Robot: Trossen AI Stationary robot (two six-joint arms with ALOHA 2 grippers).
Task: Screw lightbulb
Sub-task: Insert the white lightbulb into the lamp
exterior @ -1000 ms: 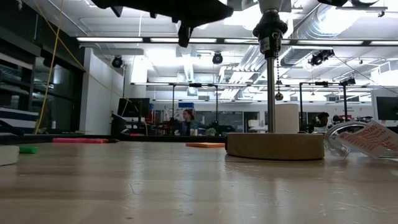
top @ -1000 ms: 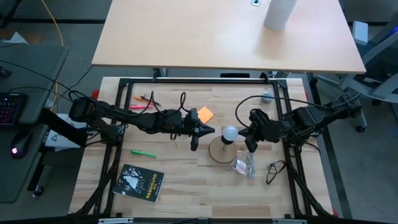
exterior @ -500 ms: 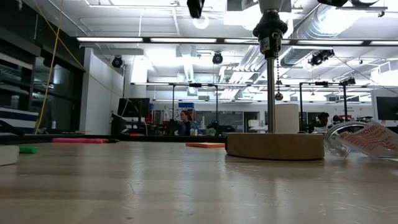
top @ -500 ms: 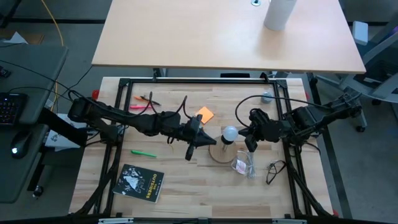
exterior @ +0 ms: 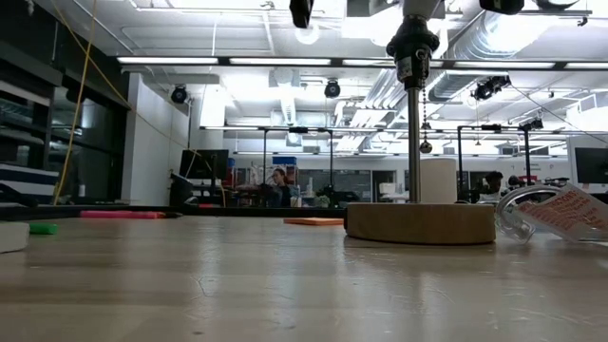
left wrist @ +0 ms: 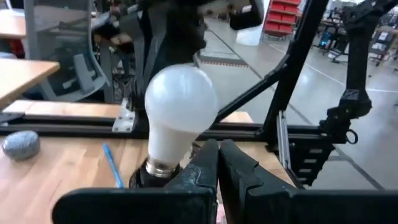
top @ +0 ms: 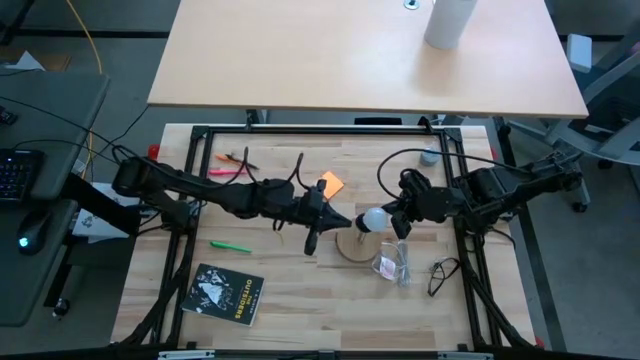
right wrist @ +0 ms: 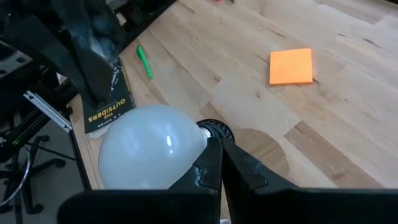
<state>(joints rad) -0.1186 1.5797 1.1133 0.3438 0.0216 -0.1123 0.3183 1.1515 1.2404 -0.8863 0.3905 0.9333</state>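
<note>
The white frosted lightbulb (top: 372, 219) sits with its threaded base (left wrist: 159, 167) in the black socket (right wrist: 214, 130). The socket stands on a post (exterior: 414, 142) above the tan round wooden disc (top: 352, 245). In the left wrist view the lightbulb (left wrist: 180, 112) leans to one side. My left gripper (top: 345, 224) is shut just left of the bulb, its tips (left wrist: 217, 163) near the bulb's base. My right gripper (top: 392, 220) is shut just right of the globe (right wrist: 152, 146). My right gripper's shut fingers (right wrist: 211, 163) stand right beside the globe's lower side (right wrist: 189, 152), slanting down from the table's right. I cannot tell whether they touch it.
An orange square note (top: 330, 184) lies beyond the disc. A see-through plastic packet (top: 392, 265) and glasses (top: 443, 272) lie to the disc's near right. A black book (top: 227, 293) and a green pen (top: 230, 245) lie at the near left, with more pens (top: 232, 160) at the far left.
My left gripper has risen a little and turned slightly. My right gripper has shifted a little toward the bulb.
</note>
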